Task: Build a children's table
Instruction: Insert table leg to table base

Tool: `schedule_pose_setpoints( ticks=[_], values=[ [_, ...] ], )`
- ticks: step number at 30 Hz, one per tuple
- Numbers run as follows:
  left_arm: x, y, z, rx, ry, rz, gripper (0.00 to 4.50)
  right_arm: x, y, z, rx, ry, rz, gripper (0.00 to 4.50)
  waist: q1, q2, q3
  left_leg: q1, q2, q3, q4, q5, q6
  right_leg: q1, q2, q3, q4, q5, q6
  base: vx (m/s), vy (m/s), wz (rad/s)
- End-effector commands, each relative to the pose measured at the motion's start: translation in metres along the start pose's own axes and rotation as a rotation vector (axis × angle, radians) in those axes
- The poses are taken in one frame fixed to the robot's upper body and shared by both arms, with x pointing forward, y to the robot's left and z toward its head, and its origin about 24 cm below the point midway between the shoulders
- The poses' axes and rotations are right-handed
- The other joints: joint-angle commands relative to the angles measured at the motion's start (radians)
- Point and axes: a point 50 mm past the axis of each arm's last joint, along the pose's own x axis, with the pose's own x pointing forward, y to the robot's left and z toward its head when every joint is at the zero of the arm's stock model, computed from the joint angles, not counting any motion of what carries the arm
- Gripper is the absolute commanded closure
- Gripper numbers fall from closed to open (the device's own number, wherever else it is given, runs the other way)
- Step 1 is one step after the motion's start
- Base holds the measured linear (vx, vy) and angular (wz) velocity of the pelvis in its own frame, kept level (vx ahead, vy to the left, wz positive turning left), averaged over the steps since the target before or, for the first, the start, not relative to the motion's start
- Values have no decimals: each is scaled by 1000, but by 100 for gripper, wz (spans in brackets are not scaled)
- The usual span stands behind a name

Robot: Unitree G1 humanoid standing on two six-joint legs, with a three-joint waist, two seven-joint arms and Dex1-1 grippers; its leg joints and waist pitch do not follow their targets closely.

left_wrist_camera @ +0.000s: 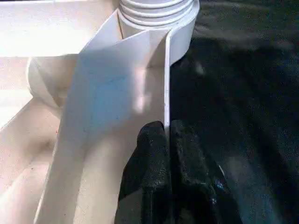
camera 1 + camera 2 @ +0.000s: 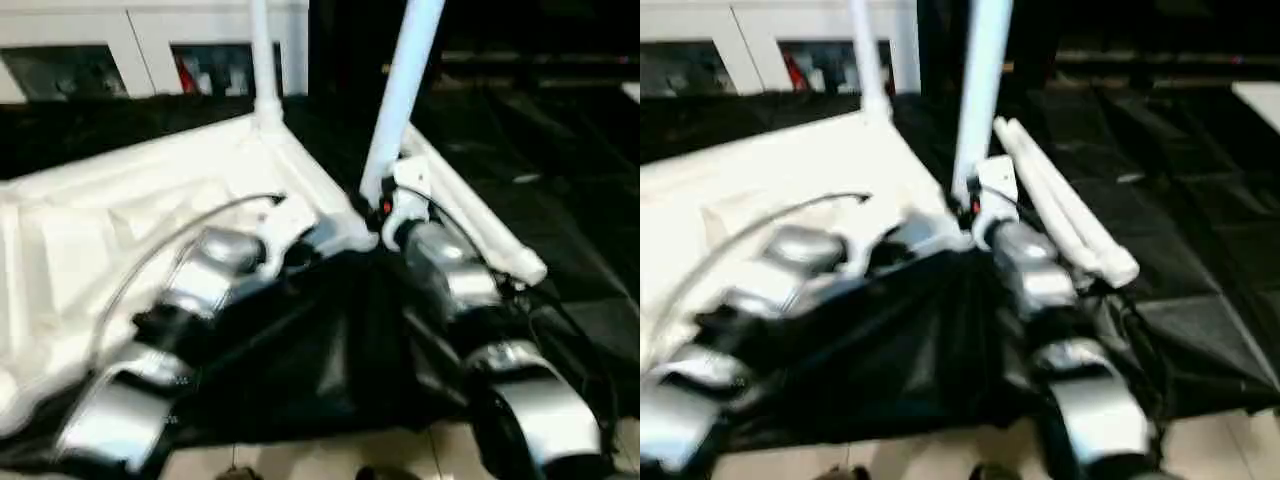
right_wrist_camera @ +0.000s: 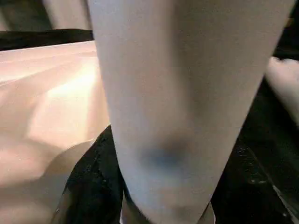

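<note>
Two white legs are already standing upright in the corner sockets of the upside-down table top (image 2: 120, 210), which is lying on a black mat (image 2: 330, 370) on a table. One leg (image 2: 263, 60) is rising at about 12 o'clock, at the far corner, and the other leg (image 2: 402, 90) is standing at the near corner, toward 1 o'clock from the middle of the head view and leaning a little. Two more legs (image 2: 1065, 215) are lying side by side on the mat, just beside the top's right edge, at about 3 o'clock. The left hand (image 1: 167, 140) is reaching to the near corner, and its two black fingers (image 1: 152, 158) are pressed together on the thin white rim wall of the top, just below the ribbed socket (image 1: 156, 14). The right hand (image 2: 392, 215) is placed at the base of the leaning leg; in the right wrist view this leg is passing between its black fingers (image 3: 93, 182), which are half spread around it and seem to be pinching it. Behind the mat, white cabinets (image 2: 150, 40) are standing at 11 o'clock.
</note>
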Motion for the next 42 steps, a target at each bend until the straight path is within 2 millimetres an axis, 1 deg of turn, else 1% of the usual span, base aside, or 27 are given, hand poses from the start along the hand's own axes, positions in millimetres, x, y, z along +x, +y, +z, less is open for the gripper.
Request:
schedule_pose_setpoints(
  ticks=[1,2,3,5,6,8,12,18,19,20,22,23,25,26,27,28,29,32,34,35,36,37,38,39,40,41,42],
  values=[
    [17,-20,15,23,-24,-44,450,-19,37,-95,145,411,50,260,-6,17,-11,10,36,-19,-77,-444,-22,-11,-79,51,-115,-532,-136,0,0,0],
    [19,-21,15,23,-19,-37,450,-18,39,-95,149,417,39,260,-6,13,-17,6,37,-23,-79,-438,-21,-7,-80,52,-113,-518,-126,0,0,0],
    [19,-21,15,20,-17,-29,450,-17,42,-95,154,422,41,260,-7,14,-18,1,37,-22,-81,-423,-18,-5,-78,51,-111,-484,-124,0,0,0],
    [19,-21,14,16,-14,-20,450,-16,44,-95,158,427,37,260,-7,17,-18,0,39,-20,-83,-417,-19,-7,-76,51,-109,-437,-131,0,0,0],
    [19,-21,14,13,-11,-17,450,-16,45,-95,148,429,35,260,-9,11,-18,-1,39,-20,-84,-419,-20,-6,-75,50,-110,-434,-132,0,0,0],
    [18,-19,14,10,-9,-13,450,-16,46,-95,140,431,39,260,-10,12,-20,-4,38,-23,-85,-427,-23,-3,-77,49,-108,-437,-130,0,0,0],
    [15,-16,13,3,-4,-3,450,-15,48,-95,127,435,39,260,-10,11,-19,2,38,-23,-86,-462,-23,-11,-79,50,-116,-483,-112,0,0,0],
    [13,-14,12,1,-3,-3,450,-13,50,-93,96,432,59,260,-10,11,-21,0,38,-24,-87,-465,-22,-12,-79,51,-118,-496,-106,0,0,0],
    [13,-13,11,0,-3,-3,450,-12,51,-91,108,422,64,260,-9,13,-20,3,38,-24,-87,-468,-21,-15,-80,51,-119,-501,-105,0,0,0],
    [12,-13,11,0,-3,-3,450,-11,51,-89,118,415,67,204,-10,12,-22,2,39,-24,-87,-467,-21,-14,-80,51,-119,-499,-106,0,0,0],
    [12,-13,11,1,-3,-4,450,-10,51,-88,124,408,68,204,-10,13,-20,0,39,-24,-88,-470,-22,-14,-79,51,-119,-498,-106,0,0,0],
    [12,-12,11,1,-3,-4,450,-9,51,-86,126,403,67,181,-10,14,-22,3,39,-24,-87,-472,-23,-16,-80,52,-119,-498,-108,0,0,0],
    [11,-12,11,1,-2,-6,450,-9,50,-85,123,398,66,172,-10,13,-28,0,40,-21,-86,-441,-24,-10,-78,53,-113,-434,-124,0,0,0],
    [11,-12,10,0,-2,-6,450,-8,50,-84,121,395,65,151,-9,14,-27,-4,40,-18,-86,-419,-25,-8,-75,52,-109,-384,-137,0,0,0],
    [10,-12,12,1,-13,-19,450,-7,49,-80,132,371,70,151,-10,14,-27,-4,40,-16,-85,-410,-24,-6,-75,51,-107,-360,-148,0,0,0],
    [10,-12,12,1,-13,-19,450,-7,49,-80,132,371,70,141,-9,15,-26,-4,40,-16,-85,-411,-23,-7,-75,51,-106,-358,-152,0,0,0],
    [9,-11,13,2,-19,-27,450,-6,49,-78,138,360,75,133,-9,15,-28,-5,40,-15,-84,-397,-23,-3,-76,52,-105,-341,-160,0,0,0],
    [5,-14,17,60,-68,-83,450,-3,46,-65,121,289,117,133,-7,18,-29,-9,41,-13,-83,-367,-14,2,-78,52,-102,-317,-175,0,0,0],
    [0,-16,17,97,-97,-128,450,-1,43,-51,81,204,174,133,-8,14,-35,-15,43,-12,-81,-316,-7,11,-75,51,-93,-233,-190,0,0,0],
    [-2,-17,16,104,-101,-139,450,-1,41,-46,66,178,192,133,-8,7,-42,-22,42,-9,-74,-252,12,21,-77,50,-84,-162,-202,0,0,0],
    [-6,-19,16,132,-127,-177,450,-2,38,-38,33,132,242,133,-7,11,-45,-24,43,-9,-73,-222,22,21,-78,49,-81,-134,-210,0,0,0],
    [-9,-20,16,152,-145,-203,450,-4,36,-33,10,106,275,133,-6,11,-48,-25,41,-4,-63,-168,46,25,-75,46,-77,-63,-226,57,-26,-1],
    [-14,-21,14,180,-151,-230,450,-10,31,-28,-45,102,341,133,-9,-1,-58,-28,38,1,-52,-80,70,33,-70,46,-61,79,-250,57,-26,-1],
    [-14,-21,14,180,-151,-230,450,-10,31,-28,-45,102,341,133,-3,3,-63,-34,35,0,-43,26,99,42,-65,42,-43,239,-266,50,-19,-1],
    [-19,-23,12,194,-161,-261,450,-15,28,-27,-126,109,395,133,-5,0,-64,-31,33,4,-38,54,116,38,-61,41,-40,303,-274,0,0,0],
    [-22,-23,11,199,-162,-283,450,-22,25,-26,-201,111,452,133,-4,-1,-71,-31,29,6,-29,109,144,45,-60,41,-26,425,-284,0,0,0],
    [-28,-24,8,214,-171,-311,450,-32,21,-25,-247,117,516,133,-2,1,-73,-30,29,5,-26,139,156,45,-58,39,-21,481,-286,0,0,0]
  ],
)
